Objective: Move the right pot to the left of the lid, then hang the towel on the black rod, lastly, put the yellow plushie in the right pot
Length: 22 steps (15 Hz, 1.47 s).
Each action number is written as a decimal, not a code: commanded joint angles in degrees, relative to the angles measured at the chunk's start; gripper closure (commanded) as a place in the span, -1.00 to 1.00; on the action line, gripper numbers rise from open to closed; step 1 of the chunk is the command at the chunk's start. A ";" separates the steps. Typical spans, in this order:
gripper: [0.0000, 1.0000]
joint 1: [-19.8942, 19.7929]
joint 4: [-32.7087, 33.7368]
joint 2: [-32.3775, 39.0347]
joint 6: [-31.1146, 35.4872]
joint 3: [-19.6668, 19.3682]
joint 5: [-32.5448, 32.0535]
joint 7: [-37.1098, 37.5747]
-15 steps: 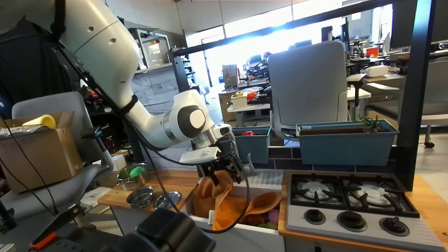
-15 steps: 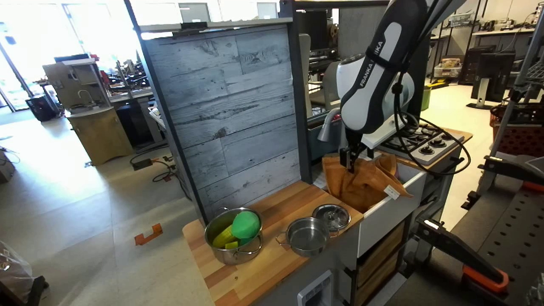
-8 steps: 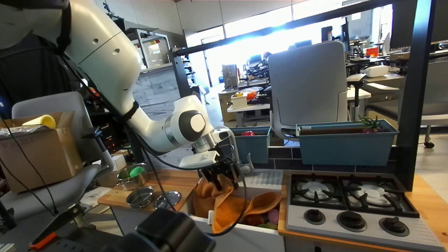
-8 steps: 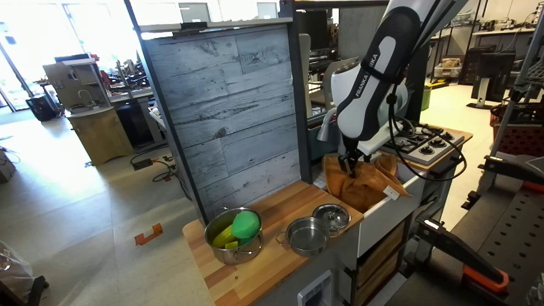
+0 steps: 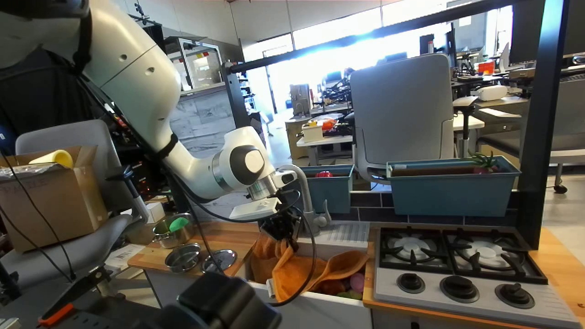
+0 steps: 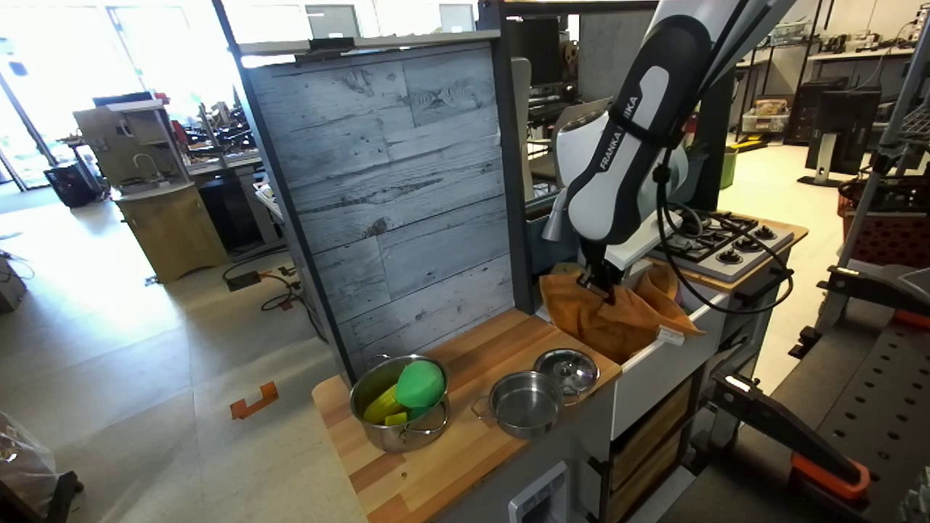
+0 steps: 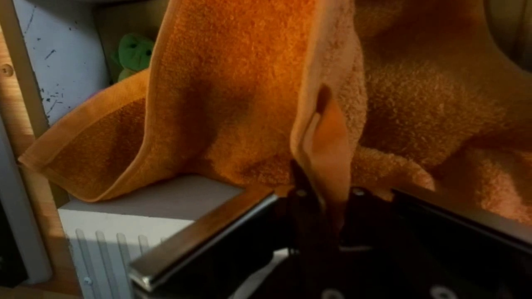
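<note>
In an exterior view the arm (image 5: 137, 77) was arched in from the upper left, its thick link slanted down to a bend, past which the wrist was turned out to the right and the claw (image 7: 328, 197) was aimed downward at a slight tilt. In both exterior views the claw was held low over the sink (image 5: 327, 315), near the faucet (image 5: 304, 194). A fold of the orange towel (image 6: 603, 330) was pinched between its jaws, as was seen most plainly in the wrist view. Most of the towel was bunched in the sink, and a corner with a white tag (image 6: 670, 335) was laid at the front rim. The black rod (image 5: 374, 33) was stretched well above, apart from the towel. On the wooden surface (image 6: 458, 468) the shallow pot (image 6: 527, 403) was set just beside the lid (image 6: 568, 370); whether they were touching could not be told. In the tall pot (image 6: 392, 439), set farther from the sink, a rounded green object (image 6: 420, 385) and a yellow object (image 6: 381, 407) were contained.
</note>
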 commanded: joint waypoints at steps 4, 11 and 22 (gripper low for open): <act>0.98 0.30 1.38 -0.07 -1.31 -0.15 -2.12 0.76; 0.98 0.15 1.17 -0.27 -2.64 -0.17 -3.34 0.20; 0.93 -0.57 0.32 0.08 -0.66 0.57 -2.98 0.57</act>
